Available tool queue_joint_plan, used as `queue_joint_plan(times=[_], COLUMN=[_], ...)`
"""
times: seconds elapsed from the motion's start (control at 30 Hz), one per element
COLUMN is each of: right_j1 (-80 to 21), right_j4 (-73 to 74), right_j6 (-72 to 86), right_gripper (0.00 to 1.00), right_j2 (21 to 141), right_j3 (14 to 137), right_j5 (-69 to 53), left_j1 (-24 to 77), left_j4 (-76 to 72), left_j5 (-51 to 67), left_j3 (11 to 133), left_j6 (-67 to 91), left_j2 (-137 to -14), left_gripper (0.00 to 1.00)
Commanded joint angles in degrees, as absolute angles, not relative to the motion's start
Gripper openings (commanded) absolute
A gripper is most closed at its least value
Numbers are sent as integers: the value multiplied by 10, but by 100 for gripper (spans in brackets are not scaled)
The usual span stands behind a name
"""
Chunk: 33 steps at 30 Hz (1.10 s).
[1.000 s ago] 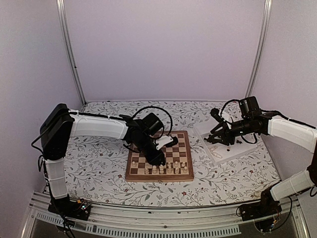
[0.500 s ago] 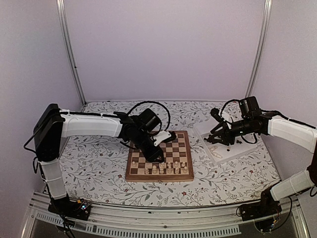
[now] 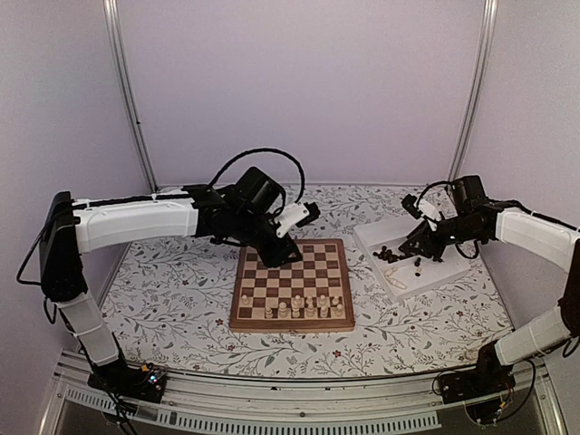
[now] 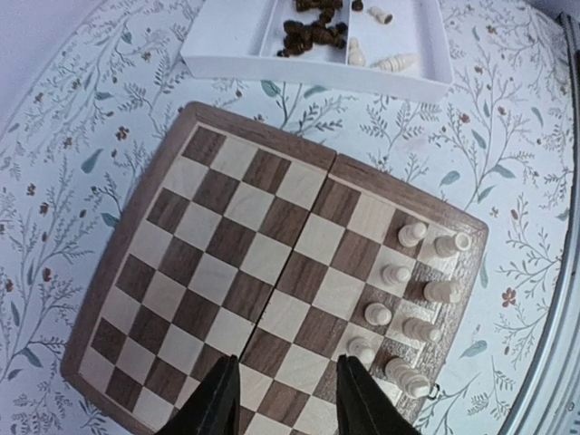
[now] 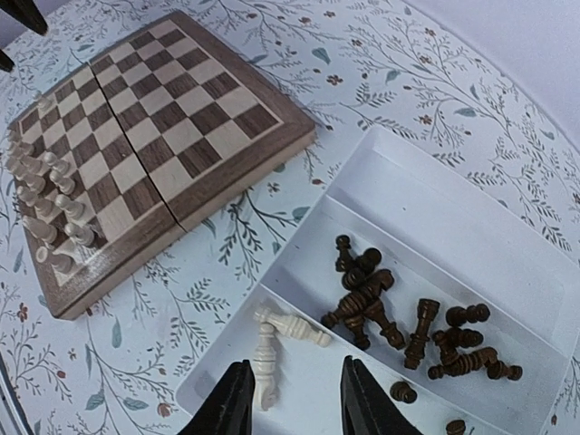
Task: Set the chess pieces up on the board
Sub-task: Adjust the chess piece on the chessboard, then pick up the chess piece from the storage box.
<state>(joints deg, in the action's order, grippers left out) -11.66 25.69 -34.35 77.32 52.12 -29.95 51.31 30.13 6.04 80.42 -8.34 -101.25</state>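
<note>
Hovering over the board, the left gripper has its fingers spread with nothing between them; bare checks lie directly under the tips. Cream pieces stand in two rows along the board edge off to its right. The tray lies ahead of it, past the board's far edge. The right gripper hangs over that tray, its fingers likewise apart and empty. Just ahead of its left finger lie two fallen cream men. Ahead and to its right is a heap of dark pieces. Small dark bits by its right finger may be pawns.
</note>
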Motion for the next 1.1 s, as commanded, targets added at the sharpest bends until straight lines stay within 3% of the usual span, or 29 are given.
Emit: queue_joint_plan(times=[0.0, 0.2, 0.43, 1.07], right_j1=[-95, -92, -94, -93], right_j4=[298, 329, 343, 351], right_j6=[-349, -308, -264, -239], right_gripper=[33, 30, 38, 40], right_j2=[808, 884, 952, 1004], right_j3=[535, 561, 580, 592], right_j5=[-221, -108, -56, -62], left_j1=[508, 492, 490, 490], left_j4=[224, 185, 175, 184], left_j5=[21, 21, 25, 31], left_j3=[814, 757, 721, 723], left_j6=[-105, -98, -95, -95], left_j2=[-976, -962, -950, -963], left_gripper=[40, 41, 42, 42])
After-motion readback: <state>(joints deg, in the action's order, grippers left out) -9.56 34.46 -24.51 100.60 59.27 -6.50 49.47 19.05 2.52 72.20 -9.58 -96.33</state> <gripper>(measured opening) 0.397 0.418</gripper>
